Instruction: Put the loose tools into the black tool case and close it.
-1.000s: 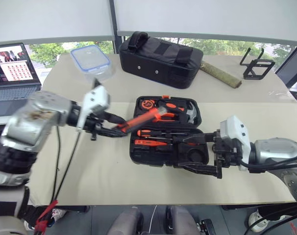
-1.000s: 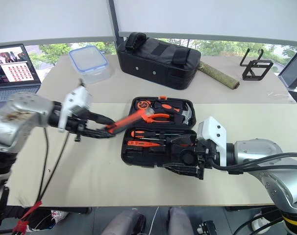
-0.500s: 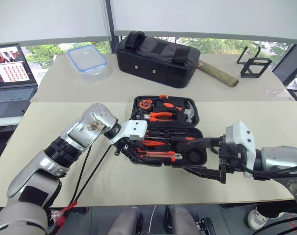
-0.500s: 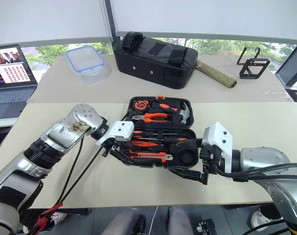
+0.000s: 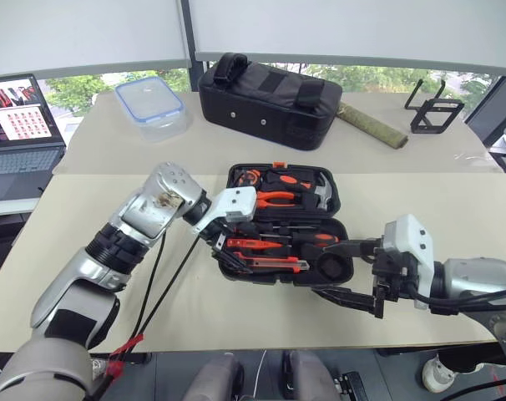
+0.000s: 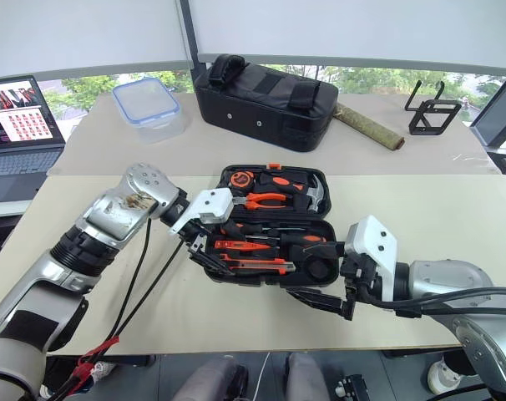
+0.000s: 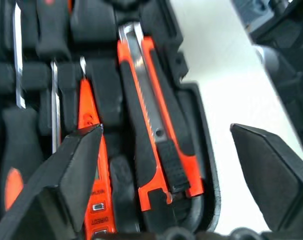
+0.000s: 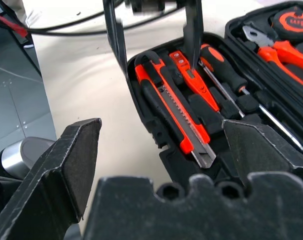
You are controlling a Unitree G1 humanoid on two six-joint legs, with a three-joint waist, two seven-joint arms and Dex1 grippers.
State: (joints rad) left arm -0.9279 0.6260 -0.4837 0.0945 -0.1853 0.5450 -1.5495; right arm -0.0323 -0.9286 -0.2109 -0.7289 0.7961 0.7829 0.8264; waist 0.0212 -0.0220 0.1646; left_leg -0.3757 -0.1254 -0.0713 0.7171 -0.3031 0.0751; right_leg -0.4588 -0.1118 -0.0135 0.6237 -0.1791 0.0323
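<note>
The black tool case (image 5: 274,281) lies open in the middle of the table. An orange-black utility knife (image 7: 151,125) rests in its near slot, beside a small red screwdriver (image 7: 89,150) and black-and-orange screwdrivers (image 8: 226,70). A dark round roll (image 5: 330,266) sits at the case's right end. My left gripper (image 5: 224,253) hangs open over the case's left end, just above the knife, with nothing between its fingers (image 8: 114,35). My right gripper (image 5: 324,269) stands open at the case's near right corner, holding nothing.
Pliers (image 5: 274,198), a hammer (image 5: 320,194) and a tape measure (image 5: 250,177) fill the case's far half. Behind it are a black fabric bag (image 5: 270,100), a blue-rimmed plastic box (image 5: 150,102), a laptop (image 5: 19,125), a green roll (image 5: 376,125) and a black bracket (image 5: 437,113).
My left gripper carried the utility knife rightward and down into the case, then opened; the knife now lies in its slot. The right arm has hardly moved.
</note>
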